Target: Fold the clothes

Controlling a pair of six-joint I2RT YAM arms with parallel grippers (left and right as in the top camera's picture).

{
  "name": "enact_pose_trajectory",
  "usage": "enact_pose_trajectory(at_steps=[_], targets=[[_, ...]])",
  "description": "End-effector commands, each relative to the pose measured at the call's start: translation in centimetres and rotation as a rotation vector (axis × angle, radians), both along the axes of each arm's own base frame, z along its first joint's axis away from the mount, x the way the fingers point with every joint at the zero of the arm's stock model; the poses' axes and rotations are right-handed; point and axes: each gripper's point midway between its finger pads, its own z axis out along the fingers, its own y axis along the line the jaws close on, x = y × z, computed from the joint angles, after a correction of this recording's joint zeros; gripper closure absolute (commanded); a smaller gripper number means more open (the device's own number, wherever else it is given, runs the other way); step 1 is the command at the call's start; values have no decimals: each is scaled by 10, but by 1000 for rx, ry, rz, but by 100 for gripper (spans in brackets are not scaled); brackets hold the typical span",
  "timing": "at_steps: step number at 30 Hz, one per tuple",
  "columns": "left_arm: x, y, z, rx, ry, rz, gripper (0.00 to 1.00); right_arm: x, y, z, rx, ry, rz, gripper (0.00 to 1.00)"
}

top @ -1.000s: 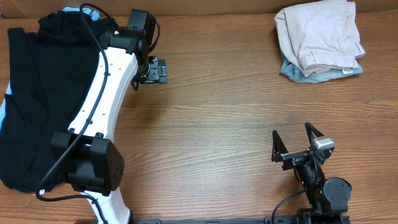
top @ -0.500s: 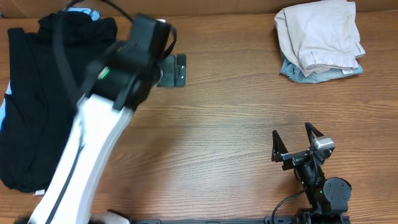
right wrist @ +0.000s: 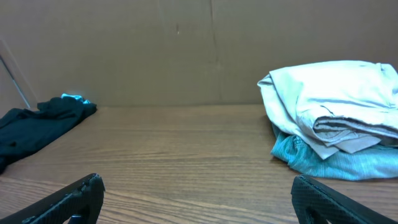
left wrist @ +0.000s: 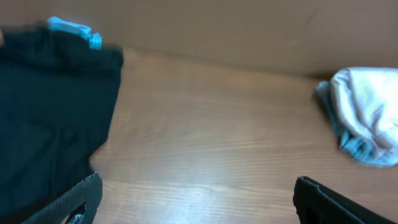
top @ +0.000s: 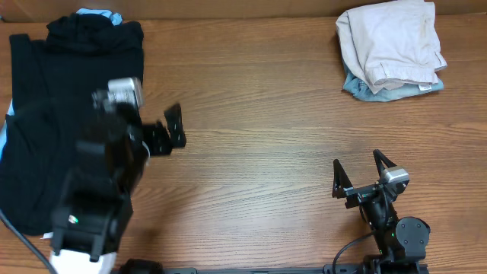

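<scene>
The cream shorts point(top: 392, 42) lie bundled well ahead of the right gripper point(top: 356, 161), on top of light-blue denim shorts point(top: 364, 88). Both jaws are spread wide and hold nothing. The left gripper point(top: 167, 133) hovers just beside the black garment point(top: 46, 114). Only the overhead view shows that garment's full spread. The right wrist view shows the shorts' stacked layers side-on.

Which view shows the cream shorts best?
The right wrist view: the cream shorts fill its right side, sharp, atop the blue denim. Overhead shows them small in a corner; the left wrist view, blurred at its edge.
</scene>
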Motion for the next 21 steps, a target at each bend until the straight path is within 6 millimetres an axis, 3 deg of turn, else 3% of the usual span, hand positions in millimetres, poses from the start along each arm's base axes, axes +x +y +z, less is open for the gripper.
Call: enact_pose_trajectory(at_steps=[1, 6, 12, 21], targets=[[-19, 1, -25, -32, -50, -37, 0, 0, 0, -1, 7, -4, -1, 0], [-37, 11, -63, -44, -169, -9, 0, 0, 0, -1, 7, -4, -1, 0], [-44, 24, -96, -79, -283, 56, 0, 0, 0, -1, 7, -4, -1, 0], [-48, 48, -115, -91, -420, 186, 0, 0, 0, -1, 7, -4, -1, 0]])
